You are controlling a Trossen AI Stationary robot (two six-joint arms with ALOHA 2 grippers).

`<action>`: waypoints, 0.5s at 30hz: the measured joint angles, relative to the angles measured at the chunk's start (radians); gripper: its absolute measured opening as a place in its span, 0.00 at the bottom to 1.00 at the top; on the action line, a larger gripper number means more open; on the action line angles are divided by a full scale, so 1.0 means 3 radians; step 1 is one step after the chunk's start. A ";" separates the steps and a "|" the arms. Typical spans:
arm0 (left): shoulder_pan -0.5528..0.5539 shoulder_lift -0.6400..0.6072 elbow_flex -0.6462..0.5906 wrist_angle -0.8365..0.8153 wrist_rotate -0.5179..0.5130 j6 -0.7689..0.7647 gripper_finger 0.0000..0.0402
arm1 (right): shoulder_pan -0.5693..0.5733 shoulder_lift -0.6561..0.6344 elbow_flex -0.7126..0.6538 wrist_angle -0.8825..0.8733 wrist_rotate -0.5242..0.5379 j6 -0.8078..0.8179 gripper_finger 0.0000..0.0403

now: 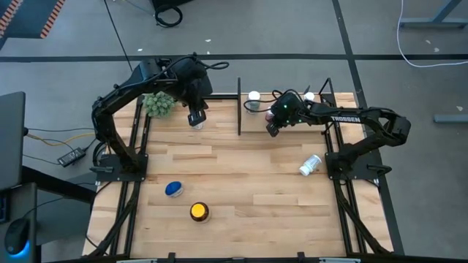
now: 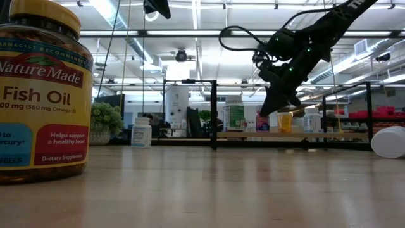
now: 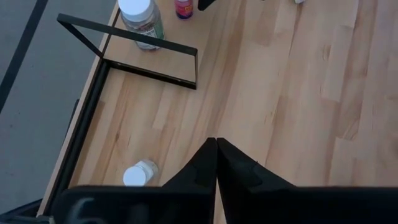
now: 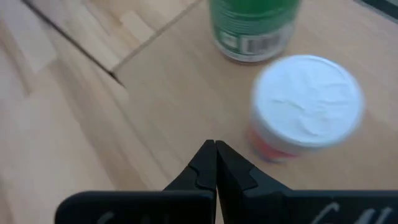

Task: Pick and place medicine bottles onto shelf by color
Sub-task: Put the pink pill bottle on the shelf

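My left gripper (image 3: pixel 216 146) is shut and empty, high above the table's far left, over a white bottle (image 3: pixel 140 174) standing on the tabletop (image 1: pixel 196 123). My right gripper (image 4: pixel 215 147) is shut and empty above the shelf (image 1: pixel 292 131), next to a white-capped bottle with a red body (image 4: pixel 305 106) and a green bottle (image 4: pixel 255 25). Several bottles stand on the shelf board (image 2: pixel 278 135). A white bottle (image 1: pixel 310 164) lies on its side at the right. A blue-lidded bottle (image 1: pixel 173 189) and an amber, yellow-lidded bottle (image 1: pixel 199 212) stand near the front.
A green plant ball (image 1: pixel 159 104) sits at the far left beside my left arm. The shelf's black upright posts (image 1: pixel 239 106) and rods stand between the two grippers. The middle planks (image 1: pixel 248 175) of the tabletop are bare wood.
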 joint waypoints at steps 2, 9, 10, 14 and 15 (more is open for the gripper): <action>0.0000 0.0000 0.0001 0.0001 0.0000 0.0001 0.04 | 0.0040 0.0011 0.0000 0.0031 0.0000 -0.0043 0.01; 0.0000 0.0000 0.0001 0.0006 0.0002 0.0001 0.01 | -0.0028 0.0194 -0.0015 0.0033 0.0002 -0.0096 0.01; 0.0000 0.0000 0.0001 0.0002 0.0003 -0.0003 0.01 | -0.0036 0.0217 -0.0015 0.0039 0.0001 -0.0096 0.01; 0.0000 0.0000 0.0001 -0.0055 0.0003 -0.0037 0.04 | -0.0050 0.0281 -0.0017 0.0087 0.0002 -0.0138 0.01; -0.0001 0.0000 0.0001 -0.0073 0.0003 -0.0050 0.04 | -0.0060 0.0291 -0.0017 0.0107 0.0002 -0.0143 0.01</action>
